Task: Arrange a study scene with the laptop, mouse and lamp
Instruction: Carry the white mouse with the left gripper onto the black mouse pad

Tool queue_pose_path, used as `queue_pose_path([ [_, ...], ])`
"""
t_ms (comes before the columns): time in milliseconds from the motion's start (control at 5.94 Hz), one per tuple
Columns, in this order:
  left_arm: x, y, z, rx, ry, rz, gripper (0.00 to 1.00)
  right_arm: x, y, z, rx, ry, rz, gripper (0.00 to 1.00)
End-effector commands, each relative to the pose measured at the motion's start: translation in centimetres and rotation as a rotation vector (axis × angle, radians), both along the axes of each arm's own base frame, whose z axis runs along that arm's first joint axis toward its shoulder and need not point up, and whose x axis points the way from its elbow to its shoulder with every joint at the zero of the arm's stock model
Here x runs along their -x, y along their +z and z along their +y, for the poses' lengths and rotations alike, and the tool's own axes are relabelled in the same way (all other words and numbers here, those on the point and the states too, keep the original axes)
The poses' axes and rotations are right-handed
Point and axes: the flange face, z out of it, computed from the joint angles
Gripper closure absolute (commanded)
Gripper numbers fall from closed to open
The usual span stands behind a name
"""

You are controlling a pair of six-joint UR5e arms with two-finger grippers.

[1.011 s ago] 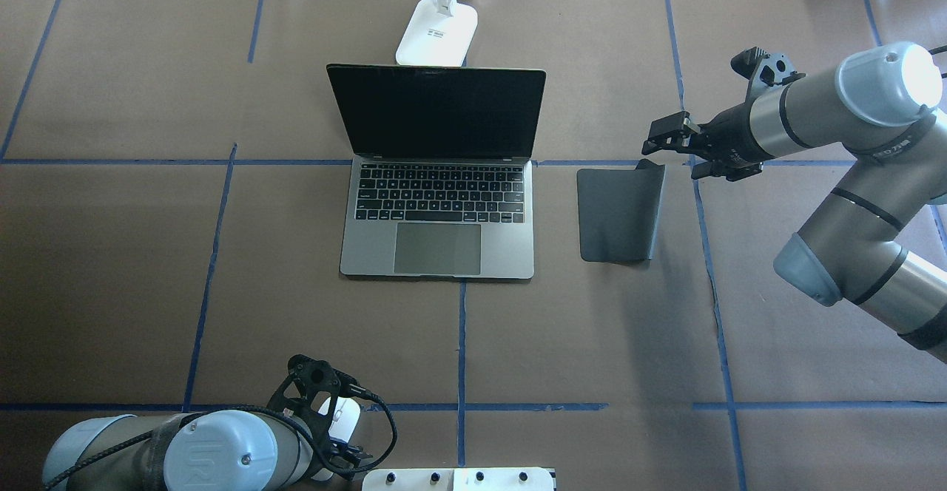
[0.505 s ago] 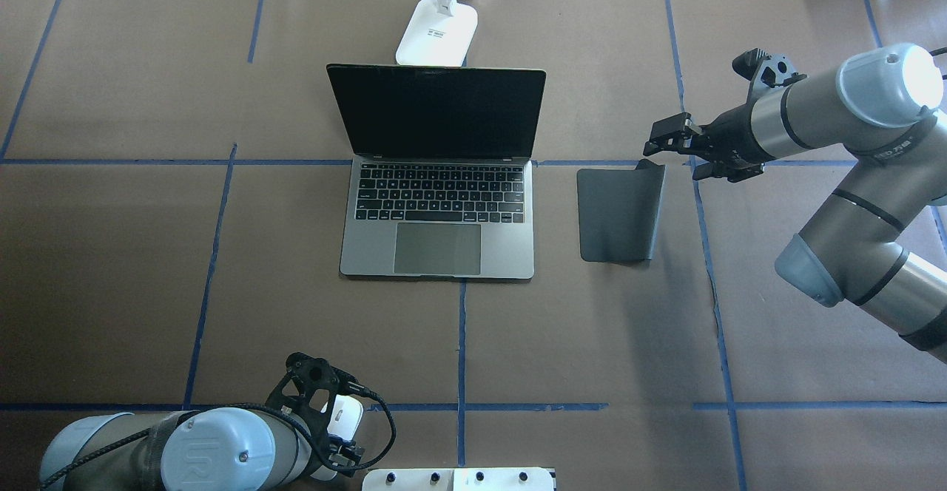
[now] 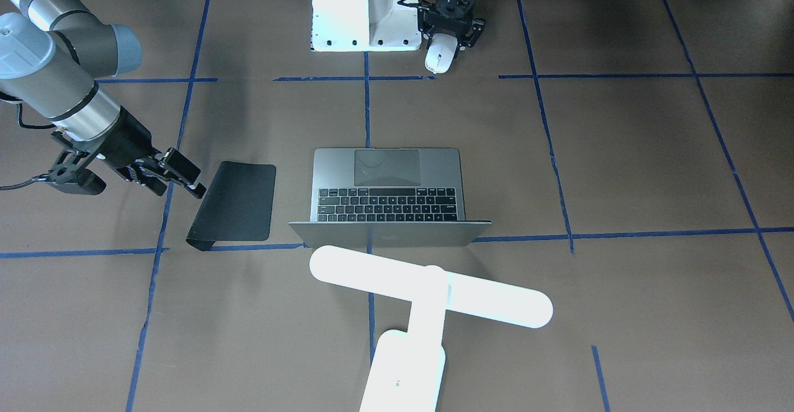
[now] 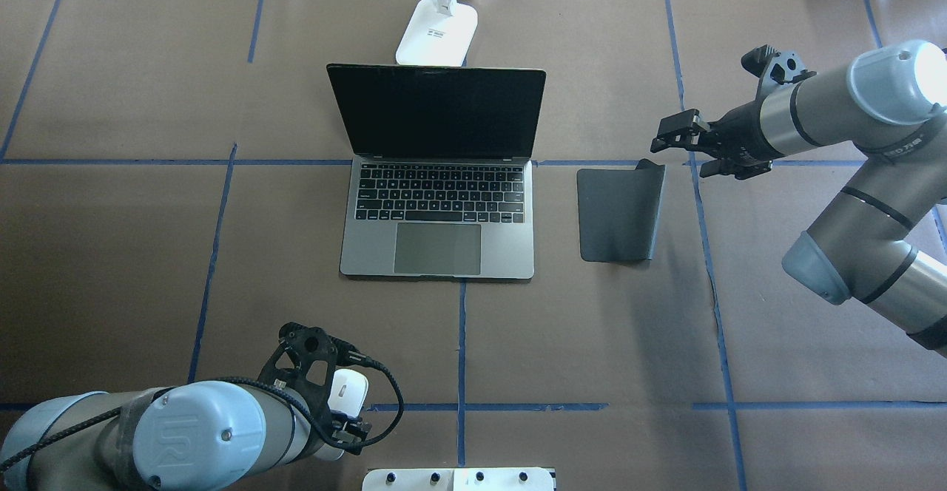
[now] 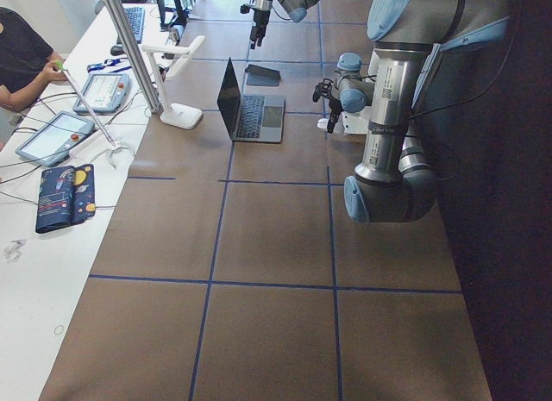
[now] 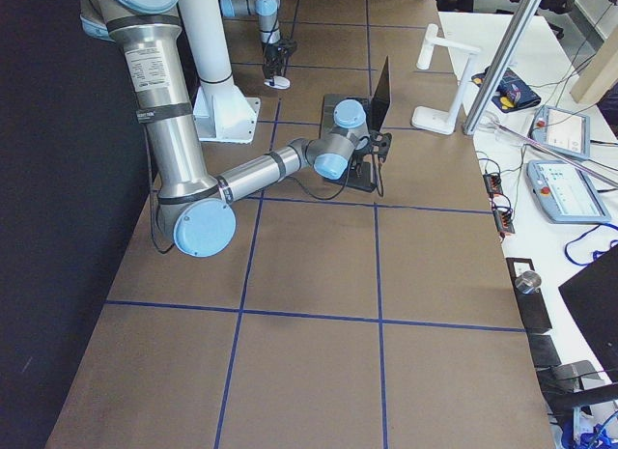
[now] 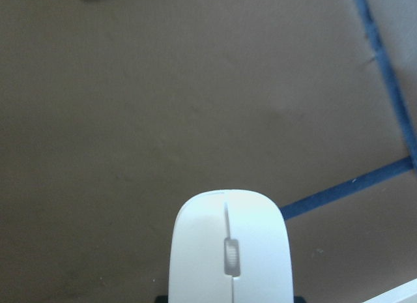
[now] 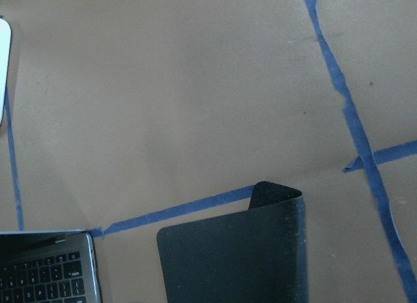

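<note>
The white mouse (image 4: 350,391) is held in my left gripper (image 4: 342,411), shut on its sides near the table's front edge; it fills the bottom of the left wrist view (image 7: 228,251) and shows in the front view (image 3: 438,58). The grey laptop (image 4: 436,217) stands open at the table's middle, screen dark. The white lamp stands behind it, its base (image 4: 436,32) in the overhead view and its bar (image 3: 428,285) in the front view. My right gripper (image 4: 675,138) is open and empty, just beyond the far right corner of the mouse pad.
A flat black mouse pad (image 4: 618,214) lies right of the laptop, its far right corner curled up (image 8: 277,195). The white robot pedestal (image 3: 363,8) stands by the mouse. Blue tape lines cross the brown table cover. Operator devices lie on a side bench (image 5: 52,142).
My left gripper has carried the mouse a little forward, away from the pedestal. My right gripper has stayed almost still near the mouse pad's curled corner.
</note>
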Motion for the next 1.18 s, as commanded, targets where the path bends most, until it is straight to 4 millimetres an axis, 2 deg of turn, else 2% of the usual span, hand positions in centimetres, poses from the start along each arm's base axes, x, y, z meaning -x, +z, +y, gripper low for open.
queue_pose_path([
  [0, 0.7, -3.6, -2.9, 0.039, -0.092, 0.039, 0.97, -5.0, 3.4, -0.9, -0.058, -0.024, 0.05, 0.0],
  [168, -1.8, -5.2, -4.4, 0.04, -0.112, 0.047, 0.97, -8.1, 5.4, -1.4, -0.092, -0.035, 0.083, 0.0],
  [337, -5.0, -8.0, -7.4, 0.037, -0.148, 0.056, 0.97, -10.0, 6.3, -1.4, -0.104, -0.047, 0.088, 0.0],
  [505, -6.0, -8.6, -8.1, 0.039, -0.155, 0.053, 0.96, -10.7, 7.2, -1.3, -0.093, -0.05, 0.089, 0.0],
  [674, -7.9, -10.6, -9.3, 0.037, -0.166, 0.059, 0.94, -10.8, 7.5, -1.1, -0.096, -0.052, 0.091, 0.0],
  [842, -11.2, -12.9, -11.6, 0.069, -0.209, 0.069, 0.92, -10.9, 7.9, -0.8, -0.094, -0.052, 0.092, 0.0],
  [1011, -16.4, -15.5, -14.8, 0.134, -0.281, 0.123, 0.92, -11.0, 8.1, -0.6, -0.091, -0.052, 0.095, 0.0],
])
